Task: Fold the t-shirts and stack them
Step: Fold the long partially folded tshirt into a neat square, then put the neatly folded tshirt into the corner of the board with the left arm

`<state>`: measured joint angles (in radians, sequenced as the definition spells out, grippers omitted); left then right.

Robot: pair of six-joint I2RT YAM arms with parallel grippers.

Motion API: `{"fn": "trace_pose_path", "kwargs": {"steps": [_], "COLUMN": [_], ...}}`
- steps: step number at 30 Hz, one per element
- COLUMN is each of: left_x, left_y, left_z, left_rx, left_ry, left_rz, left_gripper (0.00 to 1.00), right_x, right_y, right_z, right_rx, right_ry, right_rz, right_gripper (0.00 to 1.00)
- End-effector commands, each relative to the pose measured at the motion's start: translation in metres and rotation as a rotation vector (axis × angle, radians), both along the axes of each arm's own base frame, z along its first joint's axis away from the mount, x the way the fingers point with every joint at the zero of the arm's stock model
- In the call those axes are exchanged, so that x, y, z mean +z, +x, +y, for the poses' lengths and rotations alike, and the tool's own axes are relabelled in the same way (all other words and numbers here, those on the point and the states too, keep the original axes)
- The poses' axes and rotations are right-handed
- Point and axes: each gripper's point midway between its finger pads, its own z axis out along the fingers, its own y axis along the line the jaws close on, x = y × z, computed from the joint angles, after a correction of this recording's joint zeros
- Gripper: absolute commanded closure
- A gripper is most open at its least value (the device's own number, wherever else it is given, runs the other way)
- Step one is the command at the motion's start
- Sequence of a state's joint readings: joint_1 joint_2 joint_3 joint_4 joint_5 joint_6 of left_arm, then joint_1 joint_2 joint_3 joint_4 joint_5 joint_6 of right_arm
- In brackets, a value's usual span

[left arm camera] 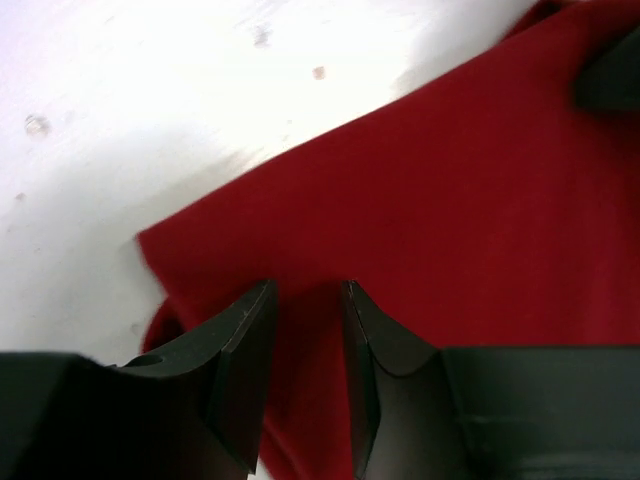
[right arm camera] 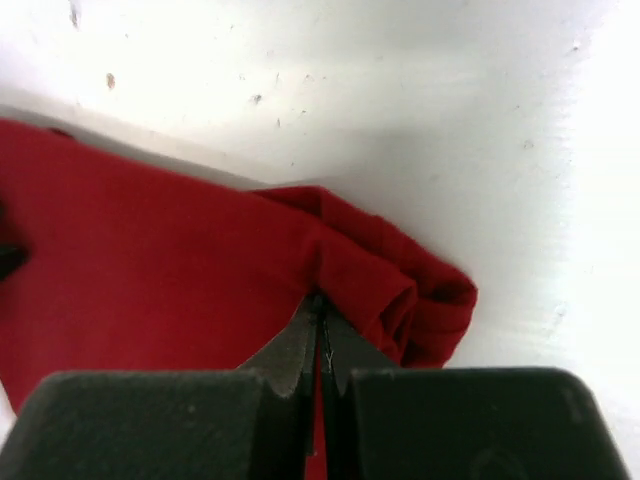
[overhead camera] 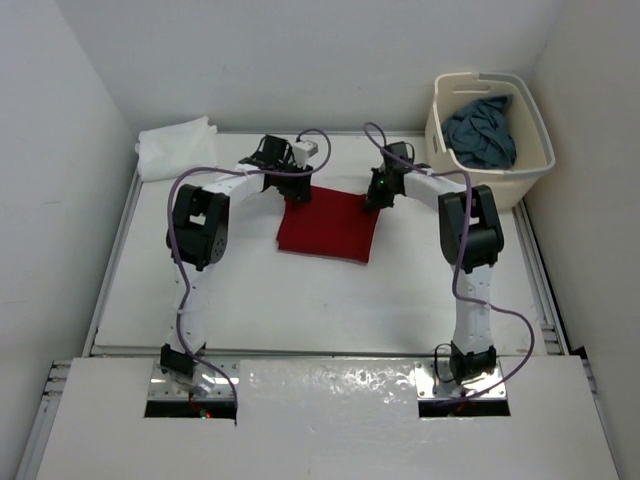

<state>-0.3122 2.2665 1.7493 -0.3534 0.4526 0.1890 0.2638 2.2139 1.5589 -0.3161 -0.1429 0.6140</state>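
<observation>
Jaws of right gripper [right arm camera: 318,312] pinch red t-shirt [right arm camera: 150,250].

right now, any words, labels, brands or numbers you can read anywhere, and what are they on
None: no readable text shows on the red t-shirt, the white t-shirt, the blue-grey t-shirt or the basket.

blue-grey shirt [overhead camera: 480,135] half hidden in basket [overhead camera: 540,165]; red shirt [left arm camera: 480,220] cut off by left wrist view's edges.
</observation>
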Motion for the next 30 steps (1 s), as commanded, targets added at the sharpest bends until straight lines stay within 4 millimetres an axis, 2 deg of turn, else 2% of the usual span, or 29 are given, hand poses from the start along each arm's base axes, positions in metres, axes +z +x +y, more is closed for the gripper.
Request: {"fn": "trace_pose_path", "kwargs": {"steps": [1, 3, 4, 6, 7, 8, 10, 11, 13, 14, 15, 16, 17, 18, 19, 20, 21, 22, 23, 25, 26, 28, 30], "left_x": [0.008, -0.007, -0.008, -0.002, 0.004, 0.020, 0.042, 0.067, 0.096, 0.118, 0.124, 0.119, 0.121, 0.098, 0.086, 0.073, 0.046, 0.033, 0.010, -0.003, -0.012, -0.015, -0.016], "left_y": [0.030, 0.034, 0.036, 0.040, 0.043, 0.047, 0.050, 0.052, 0.053, 0.050, 0.048, 0.038, 0.029, 0.011, 0.000, -0.011, -0.032, -0.043, -0.059, -0.066, -0.067, -0.064, -0.059], "left_z": [0.008, 0.022, 0.027, 0.036, 0.036, 0.035, 0.031, 0.031, 0.036, 0.038, 0.046, 0.052, 0.056, 0.061, 0.064, 0.066, 0.068, 0.067, 0.070, 0.066, 0.060, 0.053, 0.041], "left_rx": [0.098, 0.145, 0.156, 0.187, 0.190, 0.188, 0.179, 0.192, 0.218, 0.233, 0.256, 0.266, 0.262, 0.259, 0.255, 0.253, 0.237, 0.233, 0.233, 0.230, 0.219, 0.222, 0.194], "left_ry": [0.007, 0.070, 0.074, 0.061, 0.052, 0.032, 0.008, -0.015, -0.032, -0.045, -0.033, -0.005, 0.014, 0.051, 0.067, 0.082, 0.097, 0.094, 0.109, 0.084, 0.053, 0.016, -0.011], "left_rz": [-0.062, -0.054, -0.058, -0.064, -0.078, -0.102, -0.140, -0.176, -0.200, -0.218, -0.216, -0.168, -0.156, -0.073, -0.033, 0.014, 0.100, 0.143, 0.206, 0.238, 0.249, 0.253, 0.238], "left_gripper": [0.70, 0.71, 0.71, 0.71, 0.71, 0.71, 0.69, 0.65, 0.59, 0.50, 0.40, 0.30, 0.29, 0.26, 0.02, 0.01, 0.00, 0.00, 0.00, 0.00, 0.00, 0.00, 0.00], "right_x": [0.005, 0.006, 0.006, 0.010, 0.004, 0.011, 0.012, 0.033, 0.058, 0.075, 0.085, 0.091, 0.105, 0.110, 0.107, 0.114, 0.112, 0.099, 0.099, 0.080, 0.079, 0.066, 0.063], "right_y": [0.022, 0.028, 0.031, 0.038, 0.036, 0.044, 0.043, 0.056, 0.054, 0.057, 0.053, 0.048, 0.043, 0.038, 0.028, 0.022, 0.018, 0.006, 0.001, -0.014, -0.018, -0.028, -0.031], "right_z": [-0.020, -0.025, -0.028, -0.034, -0.037, -0.036, -0.032, -0.027, -0.027, -0.028, -0.031, -0.038, -0.042, -0.045, -0.050, -0.052, -0.053, -0.055, -0.054, -0.057, -0.056, -0.053, -0.052], "right_rx": [-0.062, -0.060, -0.062, -0.059, -0.056, -0.030, 0.021, 0.052, 0.072, 0.072, 0.068, 0.057, 0.063, 0.063, 0.063, 0.071, 0.074, 0.082, 0.091, 0.092, 0.094, 0.089, 0.090], "right_ry": [-0.020, -0.027, -0.030, -0.034, -0.044, -0.036, -0.034, -0.031, -0.049, -0.063, -0.073, -0.100, -0.119, -0.132, -0.156, -0.166, -0.167, -0.166, -0.164, -0.164, -0.157, -0.133, -0.120], "right_rz": [-0.039, -0.045, -0.046, -0.051, -0.023, -0.041, -0.012, -0.060, -0.071, -0.099, -0.104, -0.100, -0.120, -0.117, -0.090, -0.097, -0.088, -0.050, -0.048, -0.004, -0.004, 0.012, 0.011], "right_gripper": [1.00, 1.00, 1.00, 1.00, 1.00, 1.00, 0.99, 0.94, 0.81, 0.75, 0.70, 0.63, 0.52, 0.48, 0.45, 0.39, 0.37, 0.36, 0.35, 0.35, 0.35, 0.35, 0.35]}}
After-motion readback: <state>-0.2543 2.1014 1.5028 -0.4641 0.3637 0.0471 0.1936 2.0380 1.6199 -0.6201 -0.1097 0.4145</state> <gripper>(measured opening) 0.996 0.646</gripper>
